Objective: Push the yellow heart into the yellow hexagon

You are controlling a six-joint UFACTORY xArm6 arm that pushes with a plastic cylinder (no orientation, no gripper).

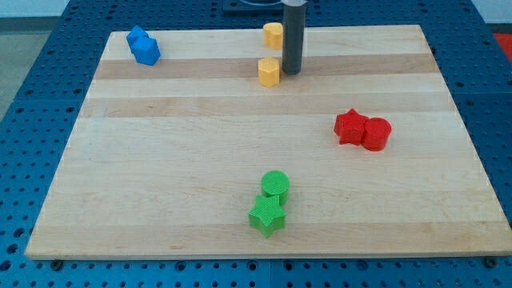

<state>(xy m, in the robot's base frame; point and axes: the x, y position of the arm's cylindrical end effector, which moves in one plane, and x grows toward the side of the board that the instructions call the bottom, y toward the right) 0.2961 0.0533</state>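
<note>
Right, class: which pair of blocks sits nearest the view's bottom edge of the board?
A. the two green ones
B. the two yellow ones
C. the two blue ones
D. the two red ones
A: the green cylinder and green star lie lowest in the view, below every other block.

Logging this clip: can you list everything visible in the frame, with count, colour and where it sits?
yellow blocks: 2, yellow; one at the view's top centre, partly hidden behind the rod, the other just below it; the upper is the heart, the lower the hexagon.
blue blocks: 2, blue, touching, top left corner; shapes unclear.
red star: 1, red, right of centre.
red cylinder: 1, red, touching the star's right side.
green cylinder: 1, green, bottom centre.
green star: 1, green, touching the cylinder from below.
wooden board: 1, light wood, on a blue perforated table.
my tip: 1, dark rod, just right of the lower yellow block.
</note>
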